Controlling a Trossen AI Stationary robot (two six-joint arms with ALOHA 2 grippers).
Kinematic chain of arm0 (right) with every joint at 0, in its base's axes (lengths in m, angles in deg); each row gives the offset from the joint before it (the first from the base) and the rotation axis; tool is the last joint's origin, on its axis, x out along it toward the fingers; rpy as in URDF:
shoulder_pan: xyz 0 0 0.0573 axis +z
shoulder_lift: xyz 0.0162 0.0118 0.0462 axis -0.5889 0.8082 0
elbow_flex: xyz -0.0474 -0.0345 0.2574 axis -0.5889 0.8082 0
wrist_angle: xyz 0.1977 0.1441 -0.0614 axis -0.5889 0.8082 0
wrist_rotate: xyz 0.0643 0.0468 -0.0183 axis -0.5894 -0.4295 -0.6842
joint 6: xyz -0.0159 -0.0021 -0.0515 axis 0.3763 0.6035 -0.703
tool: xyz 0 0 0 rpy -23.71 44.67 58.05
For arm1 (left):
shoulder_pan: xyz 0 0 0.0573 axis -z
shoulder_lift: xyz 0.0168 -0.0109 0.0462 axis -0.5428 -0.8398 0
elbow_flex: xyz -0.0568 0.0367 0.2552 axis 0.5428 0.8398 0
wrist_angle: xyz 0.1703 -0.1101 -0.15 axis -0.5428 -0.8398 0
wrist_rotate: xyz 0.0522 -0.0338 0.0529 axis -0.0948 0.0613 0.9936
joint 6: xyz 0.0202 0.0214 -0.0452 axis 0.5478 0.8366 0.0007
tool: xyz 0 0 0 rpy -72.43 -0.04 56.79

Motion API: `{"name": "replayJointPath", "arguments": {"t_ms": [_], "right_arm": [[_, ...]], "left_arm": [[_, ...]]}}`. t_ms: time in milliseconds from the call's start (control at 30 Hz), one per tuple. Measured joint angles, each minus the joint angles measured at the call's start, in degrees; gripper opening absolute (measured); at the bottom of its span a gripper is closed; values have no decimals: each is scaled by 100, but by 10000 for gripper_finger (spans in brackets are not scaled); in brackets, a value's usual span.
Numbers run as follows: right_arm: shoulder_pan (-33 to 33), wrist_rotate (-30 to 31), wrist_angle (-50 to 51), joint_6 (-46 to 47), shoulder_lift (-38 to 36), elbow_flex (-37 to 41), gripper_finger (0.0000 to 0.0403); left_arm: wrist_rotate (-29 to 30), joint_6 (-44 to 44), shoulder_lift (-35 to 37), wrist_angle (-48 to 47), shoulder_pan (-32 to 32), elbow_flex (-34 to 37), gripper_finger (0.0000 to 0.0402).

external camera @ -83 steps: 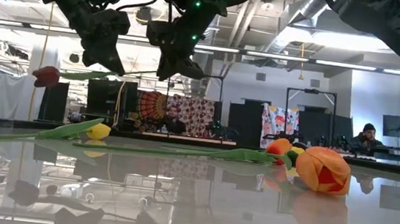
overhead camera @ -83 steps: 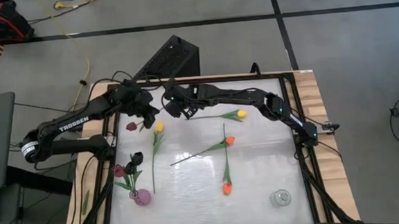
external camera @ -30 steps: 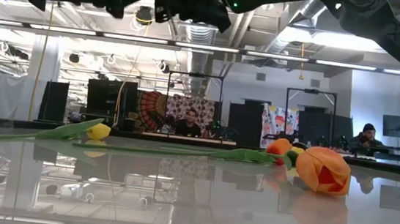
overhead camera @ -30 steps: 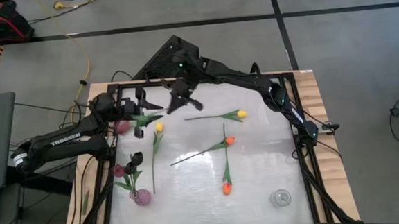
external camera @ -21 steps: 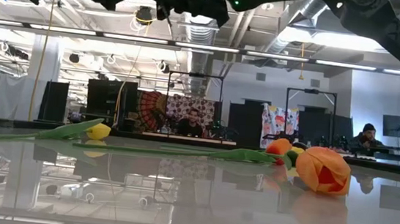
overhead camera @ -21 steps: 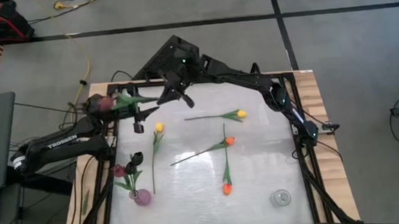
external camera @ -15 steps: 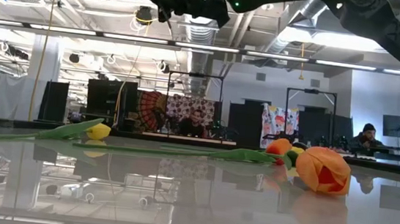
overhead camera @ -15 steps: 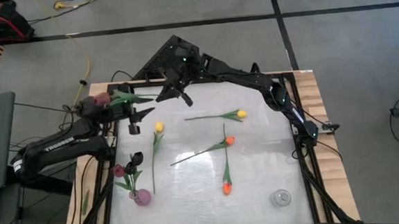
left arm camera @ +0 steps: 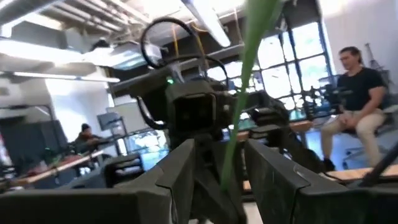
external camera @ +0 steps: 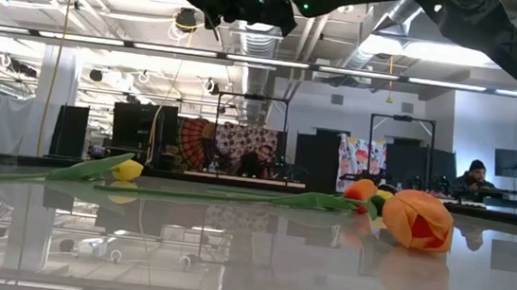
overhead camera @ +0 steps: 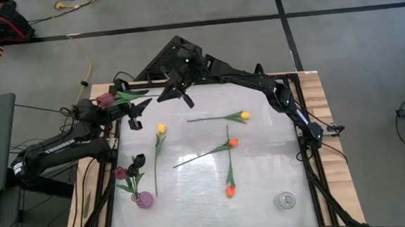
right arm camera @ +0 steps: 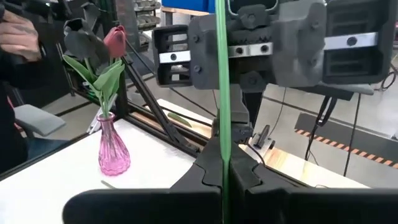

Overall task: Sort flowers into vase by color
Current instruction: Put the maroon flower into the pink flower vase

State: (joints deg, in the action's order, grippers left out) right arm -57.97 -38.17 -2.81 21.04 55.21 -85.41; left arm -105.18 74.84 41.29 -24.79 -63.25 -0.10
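A maroon tulip with green leaves hangs above the table's far left corner. Its stem runs to my right gripper, which is shut on it. My left gripper is open. Its fingers stand on either side of the stem, with a gap on both sides. A pink vase at the near left holds dark and maroon tulips. Yellow, yellow-orange and orange tulips lie flat on the table. My right gripper pinches the thin green stem between its two shut fingers, toward the stem's free end. The fingers come about level from the table's right side. The tulip is lifted clear of the table, its head pointing toward the left arm.
A clear glass vase stands at the near right. Another orange tulip lies near the front, and looms large in the low view. A black frame rail edges the table. People sit in the room beyond.
My left gripper has drawn back toward the table's far left corner, risen and tipped upward. The maroon tulip's head has swung from over the left edge to the far left corner. My right gripper has turned at the wrist and risen, and has shut on the stem.
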Motion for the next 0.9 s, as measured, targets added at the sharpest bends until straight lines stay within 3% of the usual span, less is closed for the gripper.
{"name": "replayJointPath", "arguments": {"t_ms": [133, 700, 800, 900], "right_arm": [[-45, 0, 6, 2, 0, 0, 20], [-68, 135, 157, 42, 2, 0, 20], [-66, 133, 157, 44, 4, 0, 21], [-61, 125, 152, 46, 4, 0, 30]], "left_arm": [[-462, -98, -106, 348, 3, -3, 130], [-341, -423, -112, 550, 1, -254, 126], [-320, -531, -114, 434, 2, -254, 100], [-327, -616, -112, 337, 2, -254, 45]]}}
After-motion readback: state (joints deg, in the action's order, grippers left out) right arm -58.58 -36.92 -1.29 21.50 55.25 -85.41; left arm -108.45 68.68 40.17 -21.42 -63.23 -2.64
